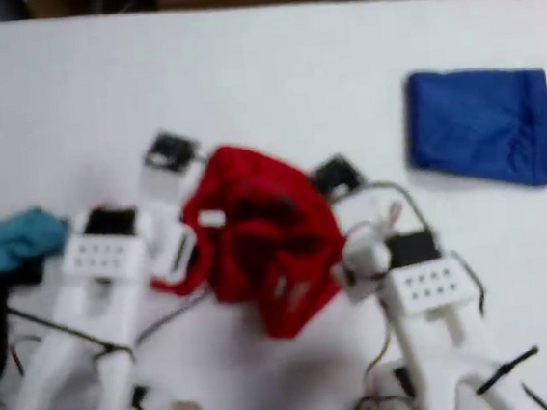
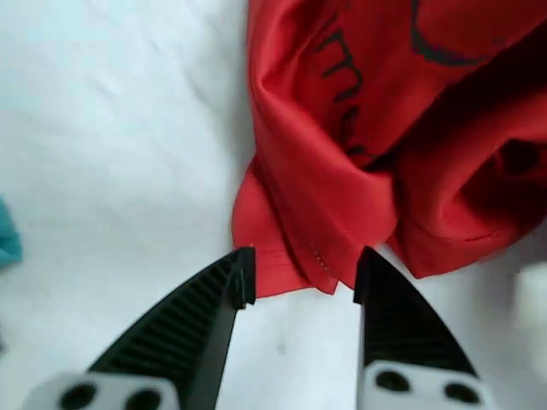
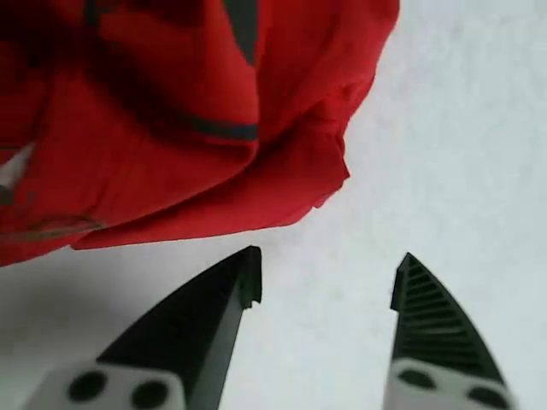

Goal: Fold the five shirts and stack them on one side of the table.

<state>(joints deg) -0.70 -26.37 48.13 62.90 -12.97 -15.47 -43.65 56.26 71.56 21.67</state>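
The left end effector [image 2: 305,280] is open, its two dark fingers spread apart and pointing at a lower corner of the red shirt [image 2: 359,128]. The hem of that corner lies between the fingertips, but they are not closed on it. The right end effector [image 3: 326,282] is also open and gripping nothing. It hangs over bare desk [image 3: 461,128], and the edge of the red shirt [image 3: 154,128] lies just ahead of its tips without touching them.

In the high view, the red shirt [image 1: 262,235] is a crumpled, unfolded heap with dark print on it, near the front middle of the white desk [image 1: 240,63]. It sits between the two white arms, with the left arm [image 1: 100,270] against one side and the right arm [image 1: 422,283] against the other.

A blue shirt [image 1: 481,125] lies well apart on the right side of the desk, folded into a neat rectangle. A teal shirt [image 1: 11,242] lies bunched at the left edge of the desk, beside the left arm. Something dark lies just in front of it, but I cannot tell what it is.
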